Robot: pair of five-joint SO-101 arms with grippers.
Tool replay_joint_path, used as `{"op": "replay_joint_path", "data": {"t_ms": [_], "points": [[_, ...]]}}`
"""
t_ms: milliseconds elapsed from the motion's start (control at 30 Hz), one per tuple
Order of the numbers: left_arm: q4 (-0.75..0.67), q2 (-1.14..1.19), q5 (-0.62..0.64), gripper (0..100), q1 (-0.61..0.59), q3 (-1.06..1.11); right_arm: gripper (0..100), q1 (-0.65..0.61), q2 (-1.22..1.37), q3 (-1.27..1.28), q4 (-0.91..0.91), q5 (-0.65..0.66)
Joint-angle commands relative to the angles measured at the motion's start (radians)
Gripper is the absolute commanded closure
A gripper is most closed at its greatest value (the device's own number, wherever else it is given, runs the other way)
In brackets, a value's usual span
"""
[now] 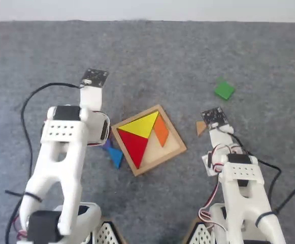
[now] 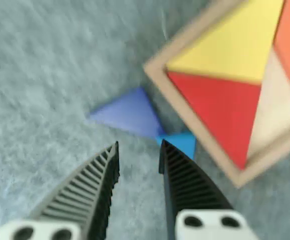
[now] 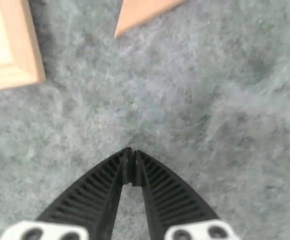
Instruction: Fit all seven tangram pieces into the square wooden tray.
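Observation:
The square wooden tray point(image 1: 161, 159) lies turned like a diamond at mid-table. It holds a yellow triangle point(image 1: 139, 126), a red triangle point(image 1: 134, 145) and an orange piece point(image 1: 161, 131). Just off its left rim point(image 2: 190, 114) lie a violet-blue triangle point(image 2: 127, 114) and a light blue piece point(image 2: 182, 142). My left gripper point(image 2: 138, 146) hovers open right beside these two, with nothing between its fingers. A tan triangle point(image 1: 201, 127) lies right of the tray and a green square point(image 1: 224, 90) farther back. My right gripper point(image 3: 130, 152) is shut and empty over carpet, short of the tan triangle point(image 3: 142, 12).
Grey carpet covers the whole table. One tray corner point(image 3: 12, 55) shows in the right wrist view. Part of the tray floor point(image 1: 168, 147) on the right side is bare wood. Black cables trail from both arms near the front.

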Motion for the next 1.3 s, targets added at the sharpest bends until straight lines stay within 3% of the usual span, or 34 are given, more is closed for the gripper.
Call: {"op": "replay_joint_path", "data": {"t_ms": [0,233,400,633,800,1000,1267], "points": [[-0.141,-0.041,0.092,88,-0.002,0.022,99.2,0.019,0.018,-0.253,0.122,-0.049],[-0.29,0.046,0.157,88,-0.011,0.093,97.4,0.019,0.366,-0.865,0.378,-0.164],[-0.359,0.101,0.157,88,-0.094,0.093,86.1,0.018,0.707,-1.16,0.401,-0.107],[-0.391,0.141,0.149,88,-0.219,0.087,84.4,-0.016,0.977,-1.438,0.417,-0.055],[-0.437,0.141,0.149,88,-0.261,0.094,84.4,-0.044,1.064,-1.462,0.579,-0.02],[-0.445,0.143,0.149,88,-0.261,0.094,84.6,-0.094,1.038,-1.452,0.705,-0.325],[-0.445,0.143,0.152,88,-0.259,0.108,84.6,-0.087,0.817,-1.155,0.558,-0.399]]}}
